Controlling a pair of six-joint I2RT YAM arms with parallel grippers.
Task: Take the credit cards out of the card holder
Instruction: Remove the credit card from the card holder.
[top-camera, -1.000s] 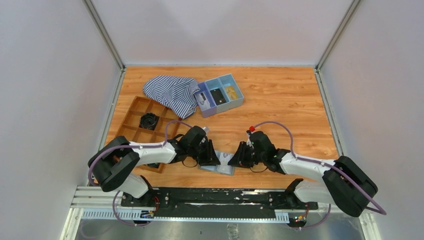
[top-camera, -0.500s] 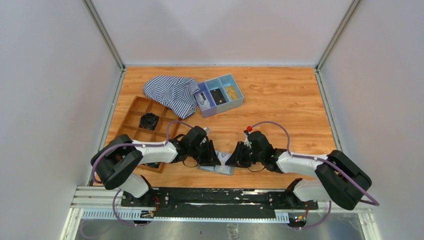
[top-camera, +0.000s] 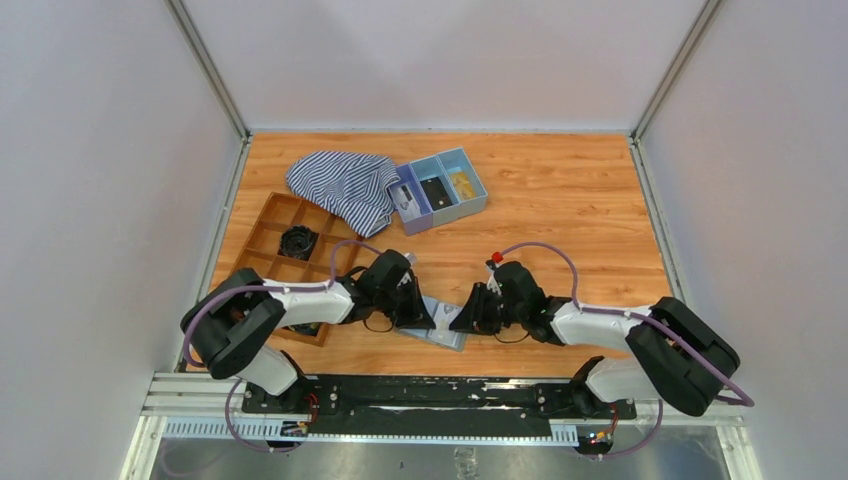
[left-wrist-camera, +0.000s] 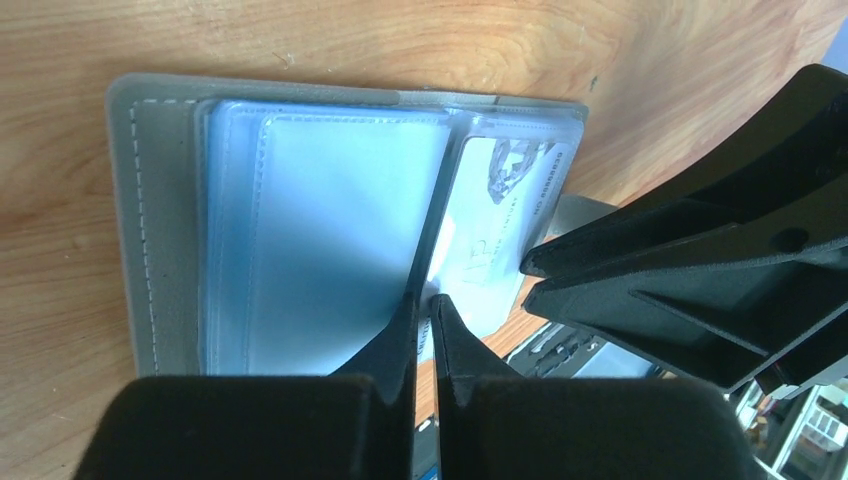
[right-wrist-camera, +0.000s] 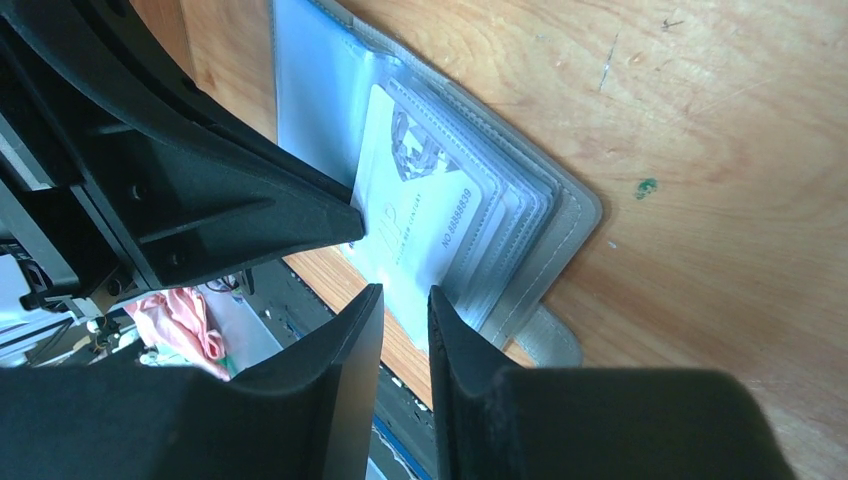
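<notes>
The card holder is lying open and flat on the tabletop near its front edge, between the two arms, so the opening step is looking done while the removal itself is only beginning. The left pincer is pressing its tips almost together on a clear sleeve at the holder's middle fold, apparently pinning the holder in place. The right pincer, its tips standing a narrow gap apart, is reaching in at the near edge of a white printed card that is sitting in the right-hand pocket (whether it is touching the card is hard to tell). No card is showing loose on the tabletop, so by this view every card is waiting to be drawn out. How many are lying in the stacked sleeves behind cannot be told.
</notes>
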